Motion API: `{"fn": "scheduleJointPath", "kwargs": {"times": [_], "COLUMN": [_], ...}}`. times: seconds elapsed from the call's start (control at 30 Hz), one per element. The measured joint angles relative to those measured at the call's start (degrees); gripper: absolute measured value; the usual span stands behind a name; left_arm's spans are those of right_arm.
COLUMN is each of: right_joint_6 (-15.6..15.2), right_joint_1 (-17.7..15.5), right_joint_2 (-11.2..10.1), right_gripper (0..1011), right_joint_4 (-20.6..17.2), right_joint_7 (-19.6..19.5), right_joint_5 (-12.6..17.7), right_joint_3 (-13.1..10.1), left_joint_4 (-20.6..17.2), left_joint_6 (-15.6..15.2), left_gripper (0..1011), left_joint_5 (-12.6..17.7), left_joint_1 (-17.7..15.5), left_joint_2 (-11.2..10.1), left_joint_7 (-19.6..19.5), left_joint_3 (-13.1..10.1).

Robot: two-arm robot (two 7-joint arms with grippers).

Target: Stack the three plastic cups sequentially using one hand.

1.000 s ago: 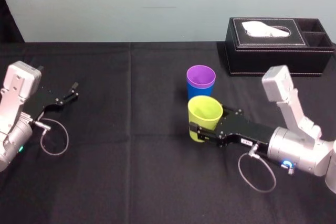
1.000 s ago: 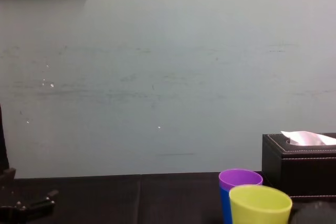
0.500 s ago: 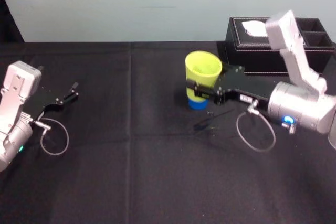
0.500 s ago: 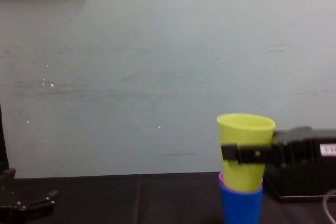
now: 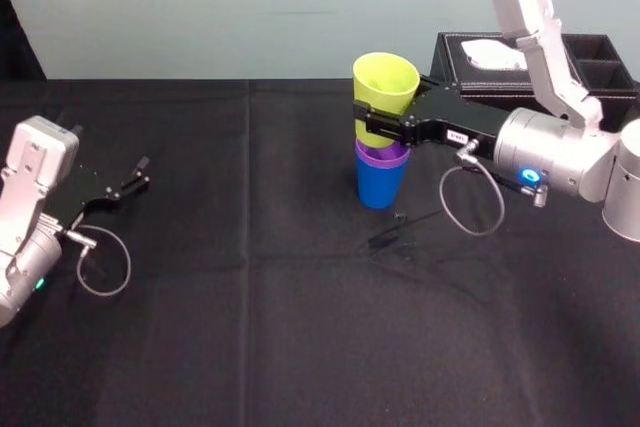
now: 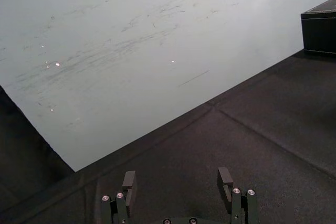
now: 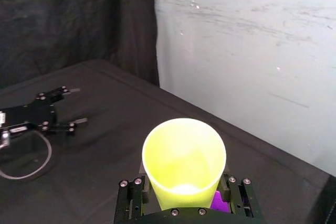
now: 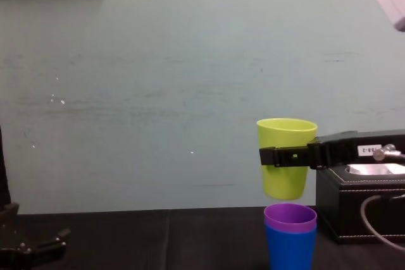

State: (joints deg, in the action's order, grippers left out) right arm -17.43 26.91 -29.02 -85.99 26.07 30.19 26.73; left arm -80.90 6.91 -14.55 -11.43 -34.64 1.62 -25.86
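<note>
Head view: we see a small white label (image 5: pixel 457 135) on the right gripper (image 5: pixel 368 125); its characters are too small to read. The gripper's fingers pinch the yellow-green cup (image 5: pixel 385 87) at mid-wall, upright, directly over the purple cup (image 5: pixel 382 156), which sits nested in the blue cup (image 5: pixel 380 184) on the black table (image 5: pixel 300 327). We count 3 cups, 1 of each colour. Behind them is 1 black tissue box (image 5: pixel 455 67). The left gripper (image 5: pixel 143 173) lies at the table's left side w/ fingers spread, holding nothing.

Left wrist view: the left gripper (image 6: pixel 177 182) shows 2 fingers wide apart over bare cloth. A corner of the tissue box (image 6: pixel 320 30) is far off.

Right wrist view: the right gripper (image 7: pixel 185 203) clamps the yellow-green cup (image 7: pixel 184 156) from both sides. A sliver of the purple cup (image 7: pixel 219 199) shows below it.

Chest view: the label (image 8: pixel 366 150) has dark characters we can't make out. The right gripper (image 8: pixel 281 157) holds the yellow-green cup (image 8: pixel 288 134) w/ its base just above the purple cup's (image 8: pixel 290 217) rim, apart from it. The blue cup (image 8: pixel 290 248) is underneath.
</note>
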Motion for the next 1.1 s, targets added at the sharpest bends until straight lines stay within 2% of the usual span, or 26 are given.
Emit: {"fn": "scheduleJointPath", "kwargs": {"times": [0.3,1.1], "right_joint_6": [0.91,1.22], "right_joint_1": [1.20,1.40], "right_joint_2": [1.91,3.30], "right_gripper": [726,726], "right_joint_4": [4.18,8.46], "right_joint_7": [-1.21,-0.53], "right_joint_5": [-0.95,-1.94], "right_joint_3": [0.45,0.26], "left_joint_4": [0.00,0.00], "left_joint_6": [0.00,0.00], "left_gripper": [1012,1012], "left_joint_5": [0.00,0.00], "left_joint_1": [0.00,0.00], "left_joint_2": [0.00,0.00], "left_joint_7": [0.00,0.00], "left_joint_3": [0.00,0.00]}}
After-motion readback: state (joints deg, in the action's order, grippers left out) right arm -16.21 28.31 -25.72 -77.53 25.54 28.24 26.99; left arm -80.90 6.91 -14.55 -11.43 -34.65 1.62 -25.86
